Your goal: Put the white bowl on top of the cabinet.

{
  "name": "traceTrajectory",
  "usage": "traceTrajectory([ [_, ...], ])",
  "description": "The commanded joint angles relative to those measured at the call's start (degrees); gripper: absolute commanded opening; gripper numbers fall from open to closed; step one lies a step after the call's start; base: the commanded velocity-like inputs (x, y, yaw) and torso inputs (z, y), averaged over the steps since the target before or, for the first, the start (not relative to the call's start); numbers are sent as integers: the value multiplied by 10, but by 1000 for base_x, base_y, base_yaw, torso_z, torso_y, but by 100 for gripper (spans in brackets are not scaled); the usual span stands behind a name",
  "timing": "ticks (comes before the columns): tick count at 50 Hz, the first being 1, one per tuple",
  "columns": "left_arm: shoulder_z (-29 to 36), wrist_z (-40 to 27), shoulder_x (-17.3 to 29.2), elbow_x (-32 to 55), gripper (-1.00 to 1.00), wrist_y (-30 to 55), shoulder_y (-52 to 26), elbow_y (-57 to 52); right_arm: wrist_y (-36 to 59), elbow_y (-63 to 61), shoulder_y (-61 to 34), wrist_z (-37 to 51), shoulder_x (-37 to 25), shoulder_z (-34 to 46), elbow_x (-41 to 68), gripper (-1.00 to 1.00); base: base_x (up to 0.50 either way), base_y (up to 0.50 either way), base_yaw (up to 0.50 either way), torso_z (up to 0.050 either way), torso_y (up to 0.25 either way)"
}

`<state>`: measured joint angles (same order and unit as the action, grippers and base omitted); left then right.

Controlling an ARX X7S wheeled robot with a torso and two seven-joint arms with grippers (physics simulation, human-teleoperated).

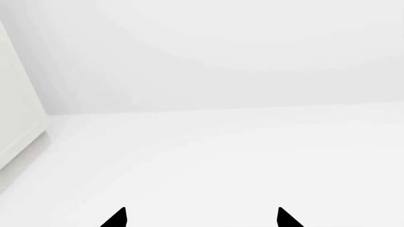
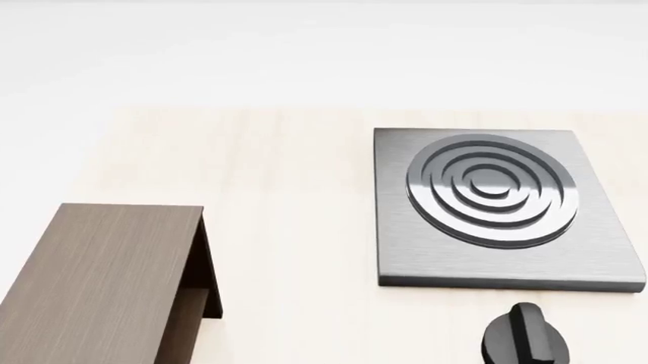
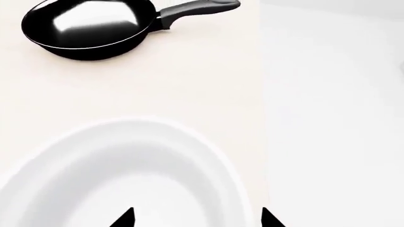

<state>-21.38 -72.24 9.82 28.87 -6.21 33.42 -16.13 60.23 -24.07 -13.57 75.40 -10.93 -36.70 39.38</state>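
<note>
The white bowl [image 3: 126, 175] fills the near part of the right wrist view, standing on the pale counter. My right gripper [image 3: 197, 218] is open just above it, and the bowl's rim wall passes between the two black fingertips. The cabinet [image 2: 102, 280], dark brown wood grain with a flat top, stands at the lower left of the head view. The bowl and both grippers are out of the head view. My left gripper [image 1: 202, 218] is open and empty over a plain white surface.
A black frying pan [image 3: 88, 28] sits on the counter beyond the bowl. A grey square stove plate [image 2: 496, 208] lies right of the cabinet, with a black knob [image 2: 526, 337] in front of it. A pale panel [image 1: 19, 104] stands beside the left gripper's view.
</note>
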Motion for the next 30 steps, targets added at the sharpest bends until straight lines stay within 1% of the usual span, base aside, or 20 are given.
traceTrajectory([
  [1,1,1,0,1,100,1,-1,1,-1,121,39,18,3,-52,-32,100,0,0,0,0,0],
  [20,2,-1,1,0,100,2,-3,1,-13,136,45,22,9,-58,-47,100,-1,0,-1,-2,0],
  [26,2,-1,0,0,100,2,-2,0,-15,146,46,6,2,-37,-51,100,0,-2,-4,-2,0],
  [27,2,-1,0,0,100,1,-2,0,-16,149,45,2,2,-33,-51,-100,-11,-3,-4,-11,0],
  [30,2,-1,0,-1,100,2,-2,0,-13,154,42,-3,-2,-22,-53,-100,0,-2,-3,0,0],
])
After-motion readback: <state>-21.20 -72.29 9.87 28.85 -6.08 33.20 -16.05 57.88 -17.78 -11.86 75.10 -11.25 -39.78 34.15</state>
